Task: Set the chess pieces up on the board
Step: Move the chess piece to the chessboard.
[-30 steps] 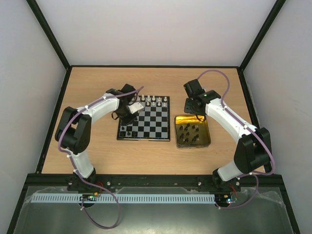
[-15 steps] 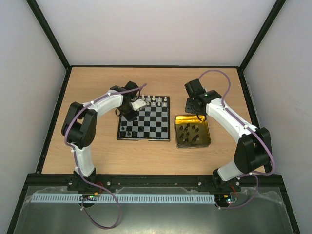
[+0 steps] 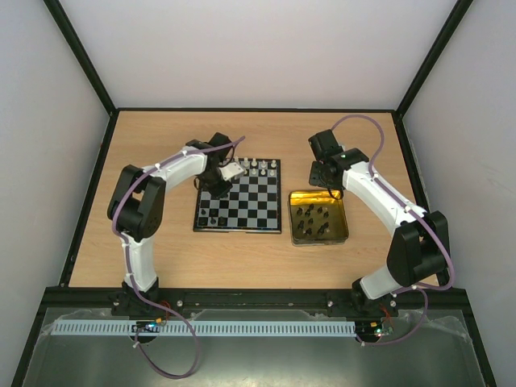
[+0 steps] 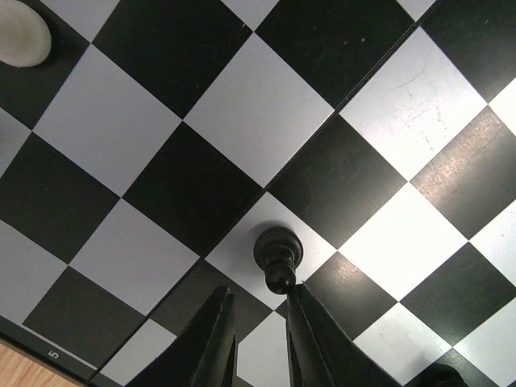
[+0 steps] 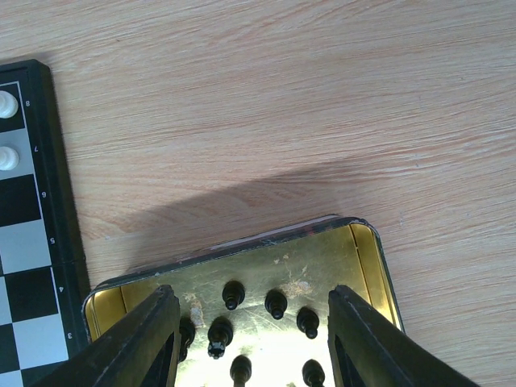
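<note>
The board (image 3: 239,230) lies mid-table with white chessmen (image 3: 258,167) along its far edge and a few black ones (image 3: 208,218) at its near left corner. My left gripper (image 3: 229,172) hovers over the left middle squares. In the left wrist view its jaws (image 4: 260,292) stand narrowly open with nothing between them. A black pawn (image 4: 278,254) stands on a light square just past the right fingertip. My right gripper (image 5: 251,300) is open above the far end of the tin (image 5: 242,242), where several black chess pieces (image 5: 276,303) stand.
The yellow-lined tin (image 3: 318,240) sits right beside the board's right edge. A white piece (image 4: 22,32) shows at the top left of the left wrist view. The board's rim (image 5: 60,201) and two white pieces (image 5: 6,103) show left of the tin. Black frame posts bound the table.
My left gripper has moved slightly over the board's left middle, the elbow swinging in. The right arm has barely shifted.
</note>
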Available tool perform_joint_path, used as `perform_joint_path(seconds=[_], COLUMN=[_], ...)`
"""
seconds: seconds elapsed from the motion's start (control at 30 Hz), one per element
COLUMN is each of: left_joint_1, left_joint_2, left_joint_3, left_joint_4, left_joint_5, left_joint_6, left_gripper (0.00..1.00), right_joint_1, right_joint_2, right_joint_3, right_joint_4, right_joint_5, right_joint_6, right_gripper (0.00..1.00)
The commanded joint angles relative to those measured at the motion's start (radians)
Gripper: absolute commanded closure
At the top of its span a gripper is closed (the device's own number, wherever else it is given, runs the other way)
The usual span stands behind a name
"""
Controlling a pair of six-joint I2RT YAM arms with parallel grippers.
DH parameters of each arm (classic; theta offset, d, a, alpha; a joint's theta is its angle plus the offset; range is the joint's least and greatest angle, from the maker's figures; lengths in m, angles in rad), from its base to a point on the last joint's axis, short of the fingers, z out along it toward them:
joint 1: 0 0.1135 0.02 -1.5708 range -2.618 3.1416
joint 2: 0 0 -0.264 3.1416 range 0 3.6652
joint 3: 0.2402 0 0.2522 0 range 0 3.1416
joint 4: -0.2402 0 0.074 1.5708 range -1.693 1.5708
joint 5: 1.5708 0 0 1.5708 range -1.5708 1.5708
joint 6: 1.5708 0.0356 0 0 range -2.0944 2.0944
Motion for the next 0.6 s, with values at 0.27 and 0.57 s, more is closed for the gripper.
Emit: perform_joint_path(seconds=[0.27,0.57], left_joint_1=[-0.003,-0.003], left_joint_2=[0.02,0.024], left_joint_3=[0.055,0.056], left_joint_4=[-0.037,-0.044], left_joint_5=[0.019,0.028], left_joint_6=[0.012,0.015], left_gripper=[0.79,0.79], right_joint_1=[-0.006,-0.008], right_joint_2=[0.004,0.004], right_joint_3=[-0.001,-0.004], right_joint_4=[0.006,0.006], right_joint_5=[0.016,0.018], right_joint_6=[-0.013,-0.012], right_gripper=[0.51,0.51])
